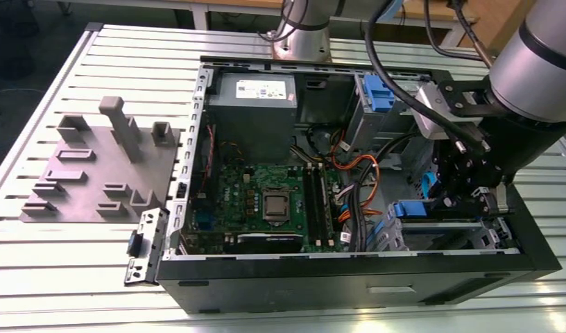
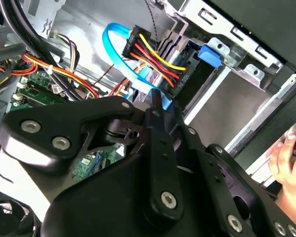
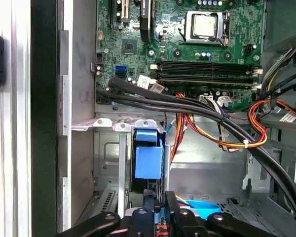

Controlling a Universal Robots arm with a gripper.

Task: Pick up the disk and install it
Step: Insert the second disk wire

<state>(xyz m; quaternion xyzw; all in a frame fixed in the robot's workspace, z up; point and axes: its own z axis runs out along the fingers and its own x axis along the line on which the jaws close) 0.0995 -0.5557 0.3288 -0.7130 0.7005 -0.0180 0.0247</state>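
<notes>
the gripper (image 1: pixel 474 182) sits low inside the computer case (image 1: pixel 357 281), fingers nearly closed at the blue cable by the disk (image 3: pixel 149 157) in the drive bay (image 3: pixel 108 163).

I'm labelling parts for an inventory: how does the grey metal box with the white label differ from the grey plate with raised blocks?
The grey metal box sits inside the open black computer case; the grey plate lies outside it on the slatted table, toward the exterior view's left. The box carries a white label; the plate shows none. The plate has upright blocks and posts; the box has none. Both are grey.
</notes>
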